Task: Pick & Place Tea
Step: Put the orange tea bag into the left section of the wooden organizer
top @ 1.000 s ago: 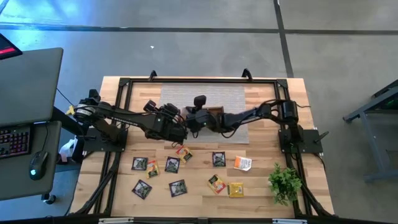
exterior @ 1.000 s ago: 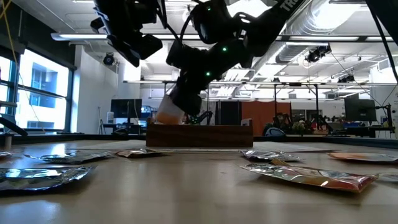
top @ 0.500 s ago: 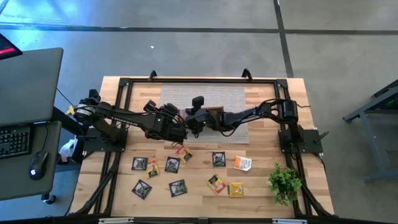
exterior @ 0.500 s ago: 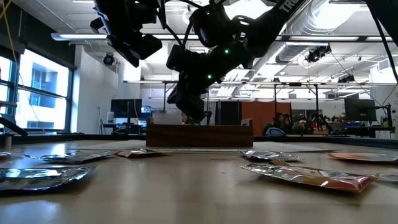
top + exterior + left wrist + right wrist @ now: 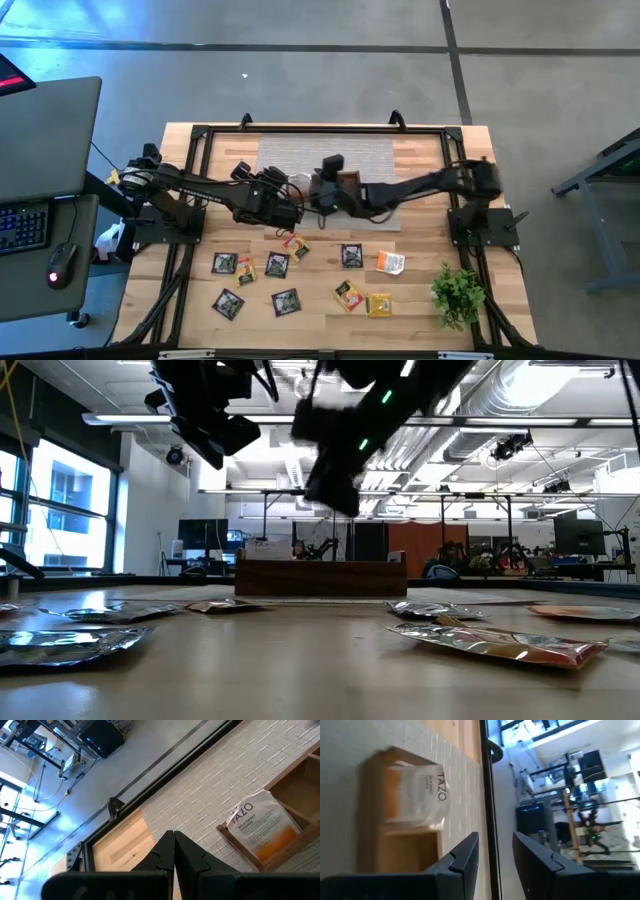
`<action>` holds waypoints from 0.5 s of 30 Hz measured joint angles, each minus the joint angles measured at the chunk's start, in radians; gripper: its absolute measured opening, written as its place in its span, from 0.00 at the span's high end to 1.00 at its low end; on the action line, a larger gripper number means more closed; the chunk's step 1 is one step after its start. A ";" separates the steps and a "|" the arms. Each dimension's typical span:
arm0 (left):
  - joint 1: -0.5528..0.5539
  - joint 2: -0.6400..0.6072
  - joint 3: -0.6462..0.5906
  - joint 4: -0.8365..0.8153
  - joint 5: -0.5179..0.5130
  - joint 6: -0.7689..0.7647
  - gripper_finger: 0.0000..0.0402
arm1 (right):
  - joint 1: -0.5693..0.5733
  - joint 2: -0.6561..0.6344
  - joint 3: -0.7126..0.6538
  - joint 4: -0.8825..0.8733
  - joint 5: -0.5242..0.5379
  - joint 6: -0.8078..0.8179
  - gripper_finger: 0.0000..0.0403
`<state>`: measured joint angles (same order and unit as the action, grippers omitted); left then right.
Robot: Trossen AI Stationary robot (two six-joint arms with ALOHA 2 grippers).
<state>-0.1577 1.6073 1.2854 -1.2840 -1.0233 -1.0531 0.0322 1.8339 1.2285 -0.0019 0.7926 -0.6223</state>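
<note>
A white-and-orange tea sachet (image 5: 260, 827) lies slanted in the end compartment of the brown wooden tray (image 5: 300, 785), its upper edge leaning on the tray's far long wall. It also shows in the right wrist view (image 5: 422, 795). My right gripper (image 5: 495, 845) hangs open above the tray (image 5: 350, 178), touching nothing. My left gripper (image 5: 173, 837) is shut and empty, held above the mat to the tray's left (image 5: 293, 208). Several more tea sachets (image 5: 277, 264) lie flat on the near half of the table.
The tray stands on a grey woven mat (image 5: 290, 155) at the table's far middle. A small green plant (image 5: 458, 292) stands at the near right. Loose sachets (image 5: 490, 642) are spread across the near part of the table. Both arms meet over the tray's left end.
My right gripper has opened and let the white-and-orange sachet go into the tray's end compartment. It has then risen and drawn back toward the table's right edge. The sachet now rests in the tray.
</note>
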 joint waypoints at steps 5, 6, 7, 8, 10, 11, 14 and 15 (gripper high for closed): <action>0.000 0.000 0.000 -0.001 0.006 0.000 1.00 | 0.116 -0.219 0.000 -0.353 0.028 0.247 0.74; 0.000 0.000 0.000 -0.001 0.010 0.000 1.00 | 0.142 -0.261 0.000 -0.429 0.021 0.330 0.75; 0.000 0.000 0.000 -0.001 0.013 0.000 1.00 | 0.167 -0.299 0.000 -0.507 0.000 0.421 0.75; 0.000 0.000 0.000 0.000 0.015 0.000 1.00 | 0.192 -0.334 0.000 -0.580 -0.032 0.522 0.76; 0.000 0.000 0.000 0.002 0.015 0.000 1.00 | 0.241 -0.392 0.001 -0.711 -0.097 0.723 0.77; 0.000 0.000 0.000 0.002 0.015 0.000 1.00 | 0.265 -0.410 0.001 -0.770 -0.125 0.827 0.77; 0.000 0.000 0.000 0.008 0.015 0.000 1.00 | 0.342 -0.434 0.001 -0.927 -0.192 1.086 0.76; 0.000 0.000 0.000 0.010 0.015 0.000 1.00 | 0.366 -0.433 0.001 -0.977 -0.208 1.158 0.76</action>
<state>-0.1577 1.6073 1.2854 -1.2744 -1.0084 -1.0531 0.3983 1.4006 1.2293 -0.9784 0.5851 0.5355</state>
